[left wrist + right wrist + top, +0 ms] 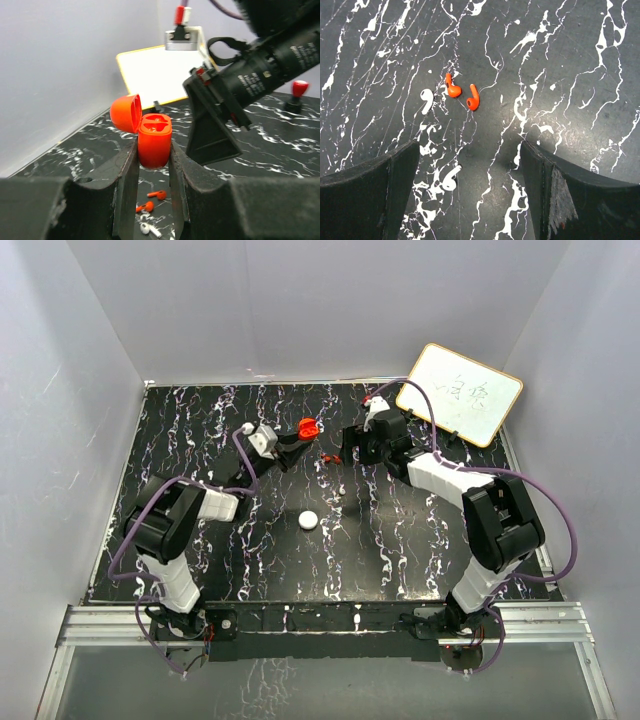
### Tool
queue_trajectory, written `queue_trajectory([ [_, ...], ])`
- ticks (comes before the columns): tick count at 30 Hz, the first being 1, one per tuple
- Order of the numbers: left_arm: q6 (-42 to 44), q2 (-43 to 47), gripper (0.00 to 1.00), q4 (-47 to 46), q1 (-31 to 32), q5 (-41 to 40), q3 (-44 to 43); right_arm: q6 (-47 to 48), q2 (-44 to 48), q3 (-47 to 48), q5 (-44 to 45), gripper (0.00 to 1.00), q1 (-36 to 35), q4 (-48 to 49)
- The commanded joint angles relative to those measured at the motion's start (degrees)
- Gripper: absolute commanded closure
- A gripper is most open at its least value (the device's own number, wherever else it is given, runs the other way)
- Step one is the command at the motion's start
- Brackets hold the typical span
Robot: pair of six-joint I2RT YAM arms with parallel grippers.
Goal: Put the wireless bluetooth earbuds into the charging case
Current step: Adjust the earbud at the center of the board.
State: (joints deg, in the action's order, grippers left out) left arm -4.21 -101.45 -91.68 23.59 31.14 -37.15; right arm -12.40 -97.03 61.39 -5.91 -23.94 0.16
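My left gripper (297, 443) is shut on the red charging case (308, 427), held upright above the table with its lid open; the left wrist view shows the case (154, 140) between the jaws. The two red earbuds (330, 458) lie on the table between the grippers. In the right wrist view they lie side by side, one (453, 88) left of the other (472, 100); they also show under the case in the left wrist view (159, 194). My right gripper (352, 445) is open and empty above the table, just right of the earbuds (470, 155).
Two white earbuds (426, 100) (449, 179) lie near the red ones. A white round puck (309, 521) sits mid-table. A whiteboard (460, 393) leans at the back right. Grey walls enclose the black marbled table (400, 540).
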Motion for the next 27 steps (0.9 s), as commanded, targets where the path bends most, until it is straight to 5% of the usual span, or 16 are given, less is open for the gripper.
queue_trajectory([
  [1, -4.28, -2.37, 1.0, -10.89, -1.87, 14.47, -5.94, 0.89, 3.17, -0.9, 2.92, 0.2, -0.16, 1.51],
  [6, -9.81, -4.86, 1.0, -10.89, -3.98, 24.89, -9.94, 0.82, 4.57, -1.81, 3.58, 0.2, 0.09, 1.68],
  [13, -11.08, -3.6, 1.0, -10.98, -5.92, 27.88, -8.6, 0.8, 5.05, -2.17, 3.68, 0.2, 0.57, 1.59],
  [27, -5.91, 8.39, 1.0, -10.83, -6.27, 12.83, 5.65, 1.82, -5.3, 5.04, 2.42, 0.32, -1.25, 0.98],
])
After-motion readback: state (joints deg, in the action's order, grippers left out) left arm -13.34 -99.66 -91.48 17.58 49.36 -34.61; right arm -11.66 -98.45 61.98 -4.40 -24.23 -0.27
